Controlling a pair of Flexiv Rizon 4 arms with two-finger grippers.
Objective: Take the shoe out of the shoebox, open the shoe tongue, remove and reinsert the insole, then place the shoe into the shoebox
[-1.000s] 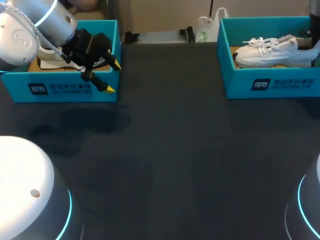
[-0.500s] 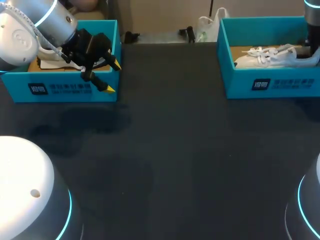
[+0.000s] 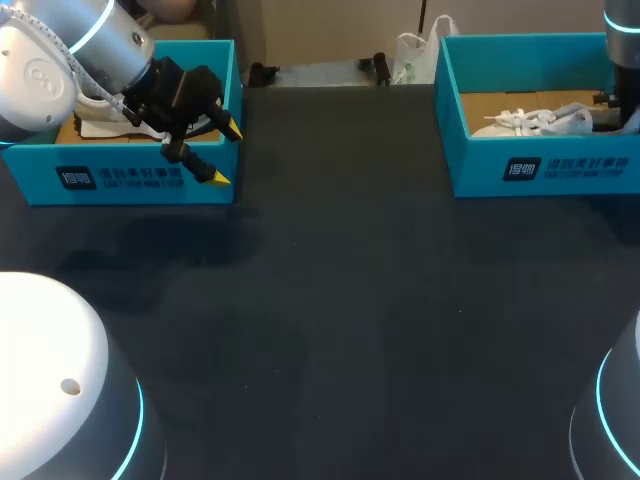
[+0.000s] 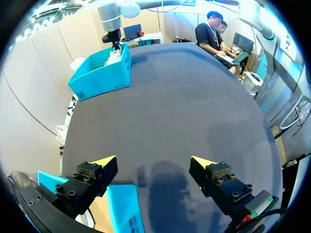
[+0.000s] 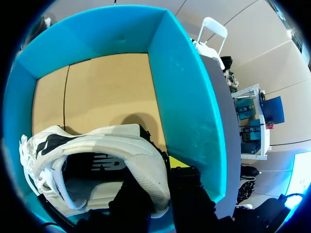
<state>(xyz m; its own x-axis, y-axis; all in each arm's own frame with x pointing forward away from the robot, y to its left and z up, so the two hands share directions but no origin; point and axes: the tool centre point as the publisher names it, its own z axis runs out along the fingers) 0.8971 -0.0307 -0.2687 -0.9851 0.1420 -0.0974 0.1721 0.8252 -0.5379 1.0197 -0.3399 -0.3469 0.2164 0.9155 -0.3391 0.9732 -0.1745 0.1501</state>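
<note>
Head view. Noted shoe low inside right shoebox, far right of table. Lies lengthwise left to right, toe left, heel right, directly under right arm. Cannot make out the grip from here. Noted left gripper over near wall of left shoebox, far left, well apart from shoe. Spread wide, holding nothing.

Left wrist view. Confirms left gripper wide and empty above bare table, tilted out across it. Shows shoe far ahead inside right shoebox.

Right wrist view. Found right gripper pointing down at a tilt, closed narrow on heel collar of shoe. One finger inside the opening, one outside, just beside the box's wall. Shoe near box floor, toe away from gripper.

Judged: final placing nearly complete. Calls for release and a vertical lift clear of the wall, by right arm alone.
</note>
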